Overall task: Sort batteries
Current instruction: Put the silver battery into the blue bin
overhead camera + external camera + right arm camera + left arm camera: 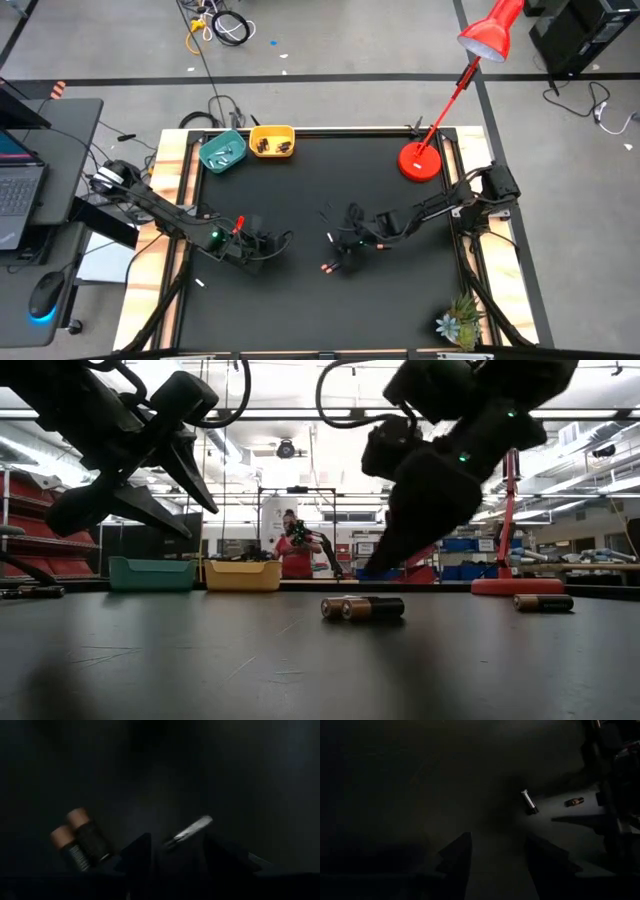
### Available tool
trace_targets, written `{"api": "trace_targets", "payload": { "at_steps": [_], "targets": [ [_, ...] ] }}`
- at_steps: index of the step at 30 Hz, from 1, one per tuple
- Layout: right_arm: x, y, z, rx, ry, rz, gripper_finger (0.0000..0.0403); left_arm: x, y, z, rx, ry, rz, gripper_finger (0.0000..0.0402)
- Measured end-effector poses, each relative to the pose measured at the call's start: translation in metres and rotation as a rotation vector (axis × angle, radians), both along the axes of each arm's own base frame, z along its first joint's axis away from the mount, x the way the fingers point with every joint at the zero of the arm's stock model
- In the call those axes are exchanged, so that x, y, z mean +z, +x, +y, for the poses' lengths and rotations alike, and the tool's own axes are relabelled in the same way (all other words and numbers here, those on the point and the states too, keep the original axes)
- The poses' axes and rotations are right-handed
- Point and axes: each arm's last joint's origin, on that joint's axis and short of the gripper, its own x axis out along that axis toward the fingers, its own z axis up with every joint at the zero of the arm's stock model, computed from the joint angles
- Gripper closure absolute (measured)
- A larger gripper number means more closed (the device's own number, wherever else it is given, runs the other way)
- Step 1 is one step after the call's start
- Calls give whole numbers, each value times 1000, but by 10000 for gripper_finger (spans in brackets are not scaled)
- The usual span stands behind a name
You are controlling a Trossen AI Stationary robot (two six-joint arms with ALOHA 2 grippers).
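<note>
Two dark batteries with copper ends lie side by side on the black table; they also show in the right wrist view. A whitish-silver battery lies on the mat just ahead of my right gripper, in line with the gap between its open fingers. My right gripper hovers low over mid-table. My left gripper is open and empty to its left, above the mat. Farther off, its view shows a silver-tipped battery and a copper one.
A teal bowl and a yellow bowl holding batteries stand at the far left edge. A red desk lamp's base sits at the far right. Another dark battery lies to the right. A small plant stands at the near right corner.
</note>
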Motion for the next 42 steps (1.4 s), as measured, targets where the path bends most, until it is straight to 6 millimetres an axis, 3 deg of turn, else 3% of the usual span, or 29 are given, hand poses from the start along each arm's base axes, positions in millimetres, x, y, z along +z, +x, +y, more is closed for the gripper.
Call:
{"api": "trace_targets", "payload": {
  "at_steps": [4, 11, 27, 31, 37, 42],
  "targets": [
    [5, 4, -1, -66, -37, -38, 214, 0, 0, 0, 0, 0, 0, 214],
    [-3, 11, -4, -71, -17, -57, 214, 0, 0, 0, -2, 2, 1, 214],
    [-38, 16, 3, -58, -3, 3, 221, 0, 0, -1, -38, -10, 18, 214],
    [-38, 16, 3, -21, -29, 8, 256, 0, 0, -1, -39, -10, 21, 214],
    [-40, 14, 1, 11, -14, 52, 379, -1, 0, -1, -56, 0, 31, 214],
    [-40, 13, -3, 9, 25, 82, 380, -1, 0, -2, -75, -16, 35, 214]
  ]
}}
